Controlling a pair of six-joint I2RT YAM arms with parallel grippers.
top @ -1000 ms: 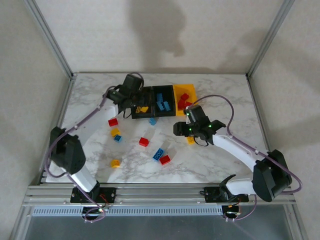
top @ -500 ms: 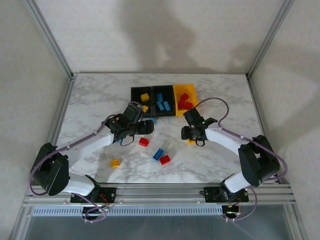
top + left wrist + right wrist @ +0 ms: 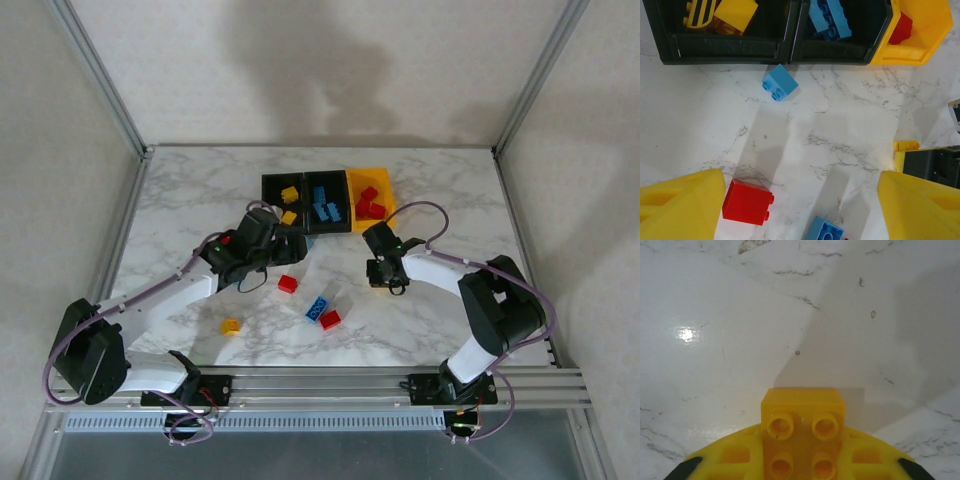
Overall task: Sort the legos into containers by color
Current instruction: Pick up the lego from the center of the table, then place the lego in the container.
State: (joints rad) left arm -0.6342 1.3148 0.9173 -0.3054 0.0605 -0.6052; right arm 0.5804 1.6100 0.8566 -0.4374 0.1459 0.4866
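1. Your right gripper (image 3: 386,276) has dropped to the marble table (image 3: 190,200) and clenched on a yellow lego (image 3: 803,415), which sits studs-up between its fingertips.
2. Your left gripper (image 3: 800,212) has pulled back from the black bins (image 3: 730,47) and hangs released; a red lego (image 3: 747,201) lies just beside one finger (image 3: 680,205).

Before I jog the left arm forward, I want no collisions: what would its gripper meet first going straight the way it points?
Probably the bare marble table, between the open fingers of the left gripper. The red brick lies just beside one finger, and depth is hard to judge.
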